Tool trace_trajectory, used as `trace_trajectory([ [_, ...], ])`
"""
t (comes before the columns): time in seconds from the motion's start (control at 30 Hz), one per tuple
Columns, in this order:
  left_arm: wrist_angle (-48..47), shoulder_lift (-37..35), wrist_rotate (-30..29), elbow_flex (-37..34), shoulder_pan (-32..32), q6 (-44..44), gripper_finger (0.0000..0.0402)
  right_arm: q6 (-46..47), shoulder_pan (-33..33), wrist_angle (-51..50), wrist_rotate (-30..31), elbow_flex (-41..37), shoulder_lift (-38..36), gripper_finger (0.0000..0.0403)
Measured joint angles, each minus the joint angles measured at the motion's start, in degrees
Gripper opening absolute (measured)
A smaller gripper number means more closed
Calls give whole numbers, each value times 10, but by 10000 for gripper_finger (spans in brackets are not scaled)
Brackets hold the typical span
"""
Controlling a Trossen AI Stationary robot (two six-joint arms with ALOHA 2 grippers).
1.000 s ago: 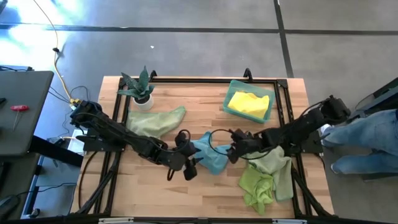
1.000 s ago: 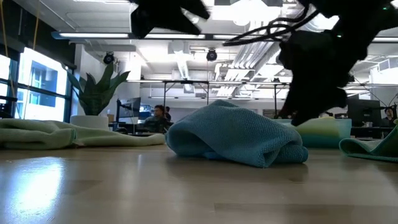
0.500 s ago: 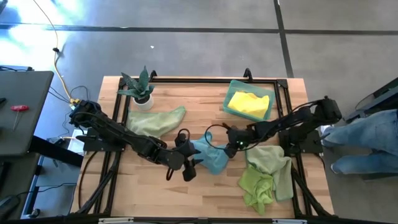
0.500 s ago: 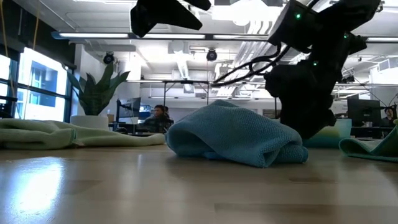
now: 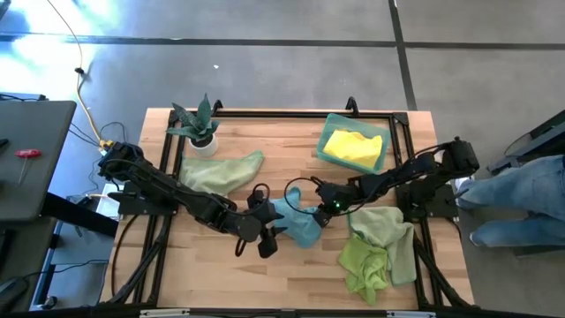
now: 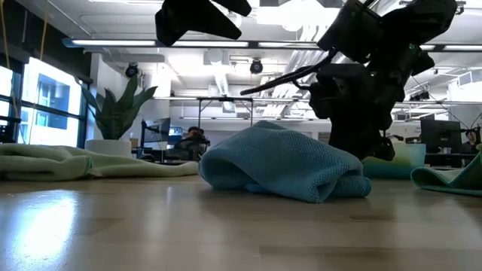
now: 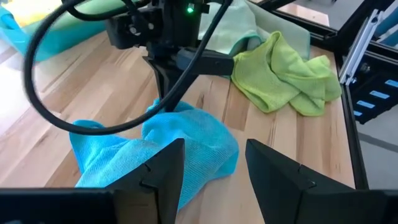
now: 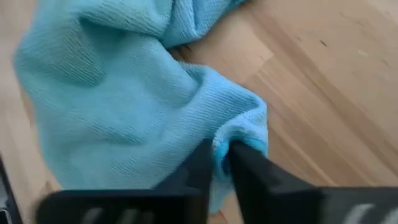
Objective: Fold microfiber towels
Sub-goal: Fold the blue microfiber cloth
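On the planked wood table (image 5: 265, 265), the right gripper (image 8: 221, 163) pinches the crumpled blue towel (image 8: 124, 99).

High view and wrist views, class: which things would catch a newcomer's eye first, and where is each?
The crumpled light blue towel at the table's middle stands out, with the right gripper pinched shut on its edge and the open left gripper hovering beside it. Next comes the yellow towel in a teal bin at the far right, then the lime green towel near the front right.

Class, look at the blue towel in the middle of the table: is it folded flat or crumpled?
Crumpled. The blue towel sits in a rumpled mound, with the right gripper pinching one edge.
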Motion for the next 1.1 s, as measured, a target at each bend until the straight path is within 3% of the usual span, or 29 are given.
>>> trace_trajectory([
  [0.07,0,0,0,0,0,1,163,8,0,1,0,0,-1,10],
  [0.27,-5,0,1,0,4,-28,163,-6,0,-36,0,45,-23,3],
  [0.43,-25,-4,5,0,4,-46,163,-72,1,-203,23,154,-54,1],
  [0.67,-34,-24,-8,0,4,-45,163,-167,18,-454,108,366,-61,1],
  [0.77,-28,-42,-34,0,4,-24,163,-188,28,-529,138,440,-61,0],
  [0.97,14,-92,-71,0,4,89,163,-271,59,-586,145,537,-61,0],
  [1.1,35,-120,-119,0,4,147,163,-234,71,-611,181,575,-61,0],
])
